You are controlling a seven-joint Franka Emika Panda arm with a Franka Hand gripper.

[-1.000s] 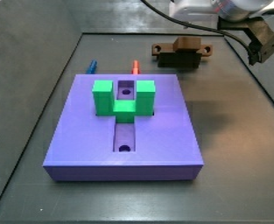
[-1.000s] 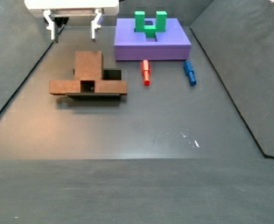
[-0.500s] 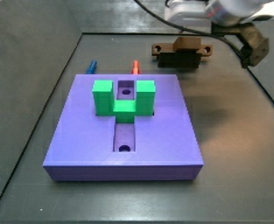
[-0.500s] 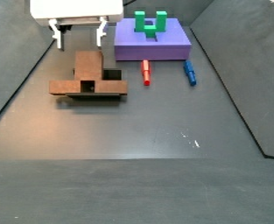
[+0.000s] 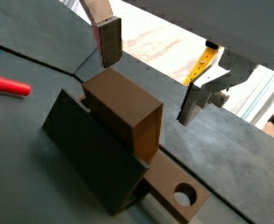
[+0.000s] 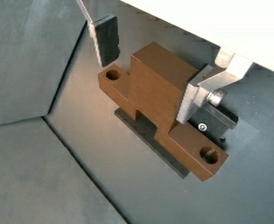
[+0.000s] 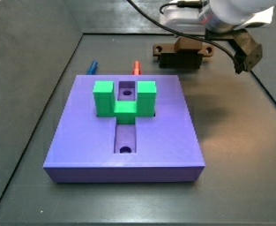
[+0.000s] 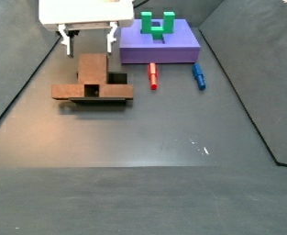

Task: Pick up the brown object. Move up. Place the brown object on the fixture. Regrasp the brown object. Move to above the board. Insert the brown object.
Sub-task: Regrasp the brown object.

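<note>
1. While the end effector (image 8: 88, 40) hangs above the far end of the brown object (image 8: 94, 81), its two silver fingers stand spread apart with nothing between them: released.
2. In both wrist views the brown object (image 5: 125, 107) (image 6: 163, 101) lies below and between the fingers (image 5: 108, 39) (image 6: 106, 39); both fingers are still above and behind the raised block, not beside its faces. The pads do not touch the piece.
3. The brown object rests on the fixture (image 5: 90, 164), a dark bracket whose wall shows beneath it in a wrist view; a flat brown tab with a round hole (image 5: 181, 194) projects past the fixture. In a wrist view (image 6: 200, 155) holes show at both ends of the brown bar.
4. In a side view the brown object and fixture (image 7: 179, 56) sit at the far edge of the desk (image 7: 234, 159), beyond the board (image 7: 126, 132), with the end effector (image 7: 234, 48) just right of and above them.
5. The board is a purple slab with a central groove and carries a green U-shaped block (image 7: 123, 99).
6. A thin red peg (image 8: 153, 77) and a blue peg (image 8: 198, 75) lie on the desk between the board (image 8: 158, 44) and the brown object's side; neither touches the brown object.
</note>
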